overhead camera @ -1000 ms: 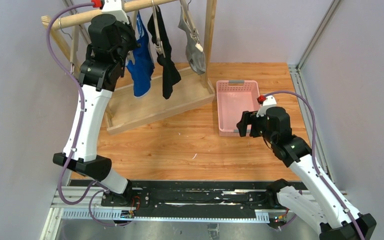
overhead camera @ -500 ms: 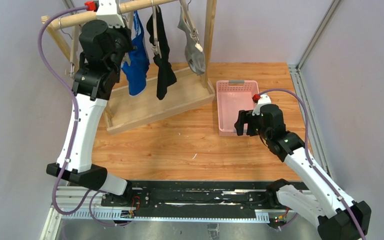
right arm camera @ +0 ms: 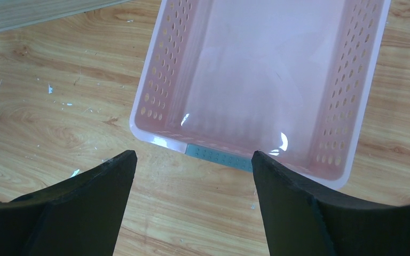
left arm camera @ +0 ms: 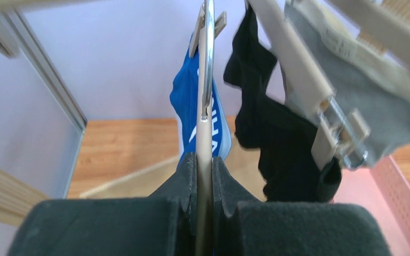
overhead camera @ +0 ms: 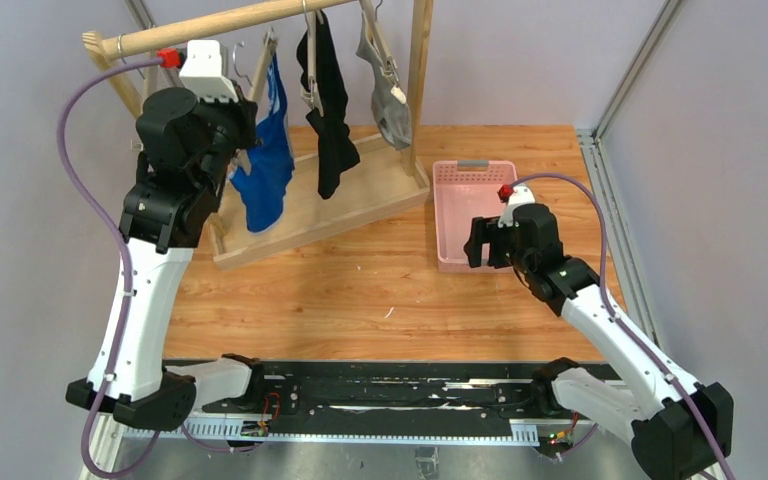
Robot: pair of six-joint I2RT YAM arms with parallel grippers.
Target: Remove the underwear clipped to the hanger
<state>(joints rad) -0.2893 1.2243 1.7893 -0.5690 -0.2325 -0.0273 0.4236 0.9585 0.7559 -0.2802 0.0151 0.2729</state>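
My left gripper point(overhead camera: 243, 143) point(left arm camera: 204, 172) is shut on the beige hanger point(left arm camera: 205, 106) that carries the royal blue underwear point(overhead camera: 265, 175) point(left arm camera: 186, 101). It holds this hanger below and left of the wooden rod point(overhead camera: 210, 24). The black underwear point(overhead camera: 331, 130) point(left arm camera: 269, 128) and the grey underwear point(overhead camera: 386, 100) point(left arm camera: 376, 109) hang clipped to their own hangers on the rod. My right gripper point(overhead camera: 474, 243) point(right arm camera: 193, 160) is open and empty, above the table just in front of the pink basket point(overhead camera: 447, 215) point(right arm camera: 155, 90).
The wooden rack has a base board point(overhead camera: 305, 215) on the table and an upright post point(overhead camera: 419, 80) next to the grey garment. The pink basket holds nothing. Metal frame posts point(overhead camera: 625, 75) stand at the back corners.
My left arm has moved left and toward me with the blue underwear's hanger, now below the rod. My right gripper has shifted slightly left and toward the basket.
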